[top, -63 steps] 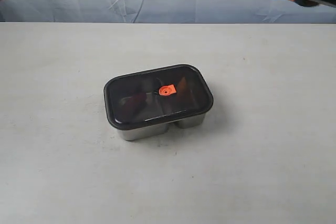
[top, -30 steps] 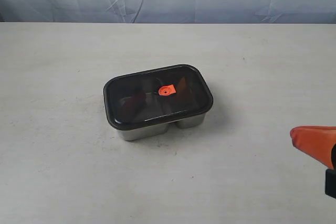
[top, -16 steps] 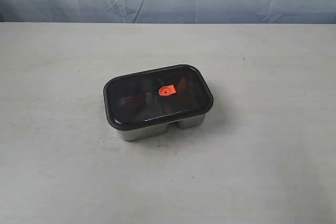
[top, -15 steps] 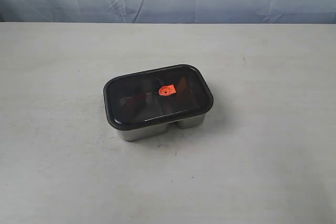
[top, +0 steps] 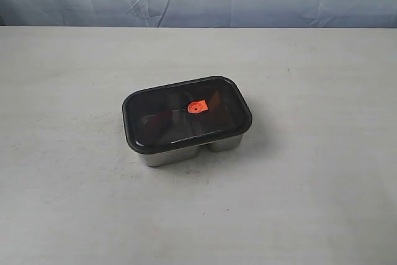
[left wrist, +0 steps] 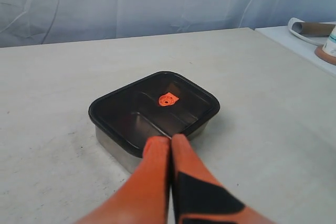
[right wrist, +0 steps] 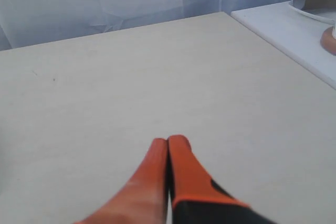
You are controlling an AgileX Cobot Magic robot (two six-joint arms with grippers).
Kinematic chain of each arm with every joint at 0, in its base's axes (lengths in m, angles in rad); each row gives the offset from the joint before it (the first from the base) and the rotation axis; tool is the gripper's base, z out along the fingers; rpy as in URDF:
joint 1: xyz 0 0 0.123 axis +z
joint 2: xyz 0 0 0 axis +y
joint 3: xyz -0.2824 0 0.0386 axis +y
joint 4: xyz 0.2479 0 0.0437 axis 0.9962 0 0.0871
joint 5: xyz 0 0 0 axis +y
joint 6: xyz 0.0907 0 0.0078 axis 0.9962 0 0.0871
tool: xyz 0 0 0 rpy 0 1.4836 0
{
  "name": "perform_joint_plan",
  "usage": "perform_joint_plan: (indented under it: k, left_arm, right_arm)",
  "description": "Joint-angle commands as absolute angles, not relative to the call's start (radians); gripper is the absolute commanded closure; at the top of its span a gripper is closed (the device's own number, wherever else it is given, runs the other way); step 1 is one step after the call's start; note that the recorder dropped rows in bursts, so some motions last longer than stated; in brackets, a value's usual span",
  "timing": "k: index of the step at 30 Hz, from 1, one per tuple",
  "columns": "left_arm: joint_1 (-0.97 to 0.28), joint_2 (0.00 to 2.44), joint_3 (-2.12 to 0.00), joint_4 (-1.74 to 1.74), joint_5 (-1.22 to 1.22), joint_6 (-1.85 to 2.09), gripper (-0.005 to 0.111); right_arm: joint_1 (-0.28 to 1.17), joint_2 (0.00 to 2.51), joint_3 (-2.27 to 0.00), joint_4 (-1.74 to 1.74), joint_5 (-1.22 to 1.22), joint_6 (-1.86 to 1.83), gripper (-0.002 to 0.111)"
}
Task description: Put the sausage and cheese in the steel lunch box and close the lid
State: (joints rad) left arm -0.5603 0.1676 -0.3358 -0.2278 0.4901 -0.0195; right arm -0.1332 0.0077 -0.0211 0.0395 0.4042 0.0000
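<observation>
On table [top: 322,190], lid [top: 164,119] seemingly sealing lunch box [top: 167,156] — left claw [left wrist: 164,140], right claw [right wrist: 167,141] clenched, wrist views only.

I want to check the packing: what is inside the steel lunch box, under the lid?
The dark lid sits closed on the steel lunch box. Through it the sausage shows dimly as a dark reddish shape on the left, and the cheese as an orange-brown wedge on the right.
</observation>
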Motion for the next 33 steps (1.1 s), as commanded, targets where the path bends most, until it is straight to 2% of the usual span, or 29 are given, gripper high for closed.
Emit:
perform_joint_plan:
  k: [1, 15, 17, 22, 24, 28, 33]
  left_arm:
    - [-0.565, 0.163, -0.331, -0.218, 0.486, -0.017, 0.107]
    - [-0.563, 0.163, -0.329, -0.187, 0.488, -0.018, 0.107]
    - [-0.501, 0.163, -0.329, -0.087, 0.487, -0.018, 0.107]
    - [-0.138, 0.152, -0.268, -0.136, 0.463, -0.025, 0.107]
    - [-0.057, 0.133, -0.244, -0.136, 0.463, -0.025, 0.107]
    - [0.033, 0.091, -0.166, -0.146, 0.463, -0.025, 0.107]
    - [0.043, 0.021, -0.057, -0.17, 0.43, -0.025, 0.107]
  right_arm:
    - [-0.139, 0.0, 0.0, 0.032, 0.367, 0.0, 0.108]
    - [-0.139, 0.0, 0.0, 0.032, 0.363, 0.0, 0.108]
    - [-0.139, 0.0, 0.0, 0.032, 0.363, 0.0, 0.108]
    - [-0.139, 0.0, 0.0, 0.032, 0.363, 0.0, 0.108]
    - [-0.139, 0.0, 0.0, 0.032, 0.363, 0.0, 0.108]
    - [-0.139, 0.0, 0.0, 0.032, 0.363, 0.0, 0.108]
    - [-0.139, 0.0, 0.0, 0.035, 0.365, 0.0, 0.108]
